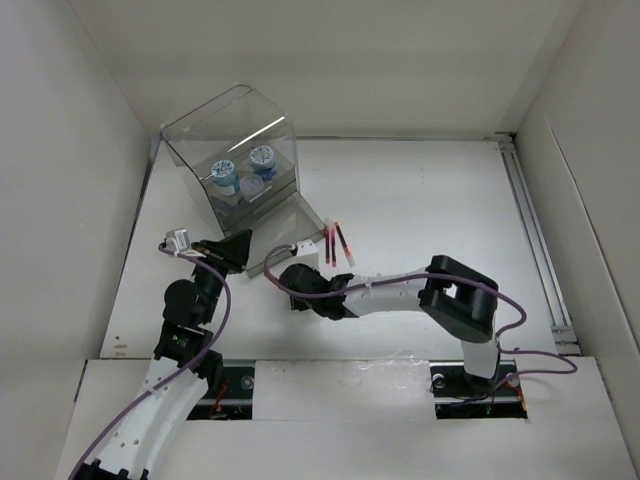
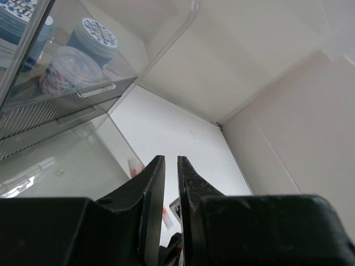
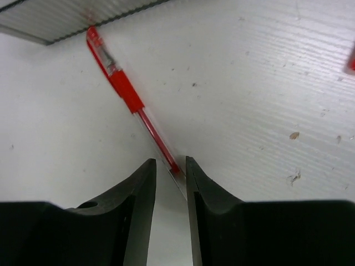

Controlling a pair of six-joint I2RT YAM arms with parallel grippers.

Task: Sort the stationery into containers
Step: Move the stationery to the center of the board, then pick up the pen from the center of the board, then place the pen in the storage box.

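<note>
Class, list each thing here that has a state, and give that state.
red pen: lying flat on table
right claw: narrowly open, straddling red pen's tip
left claw: nearly shut, empty
two tubs: upright, lidded, inside box
bottom drawer: pulled out

pen [image 3: 125, 88] lower end runs in between the right gripper [image 3: 169, 160] fingers and is hidden there; a red bit [image 3: 351, 60] at the right edge is cut off, can't tell what. left wrist view: one tub [image 2: 16, 19] cut by the top-left corner, box [image 2: 138, 33] cut at the left edge, pens [image 2: 135, 166] mostly hidden behind the left gripper [image 2: 171, 158] fingers.
</note>
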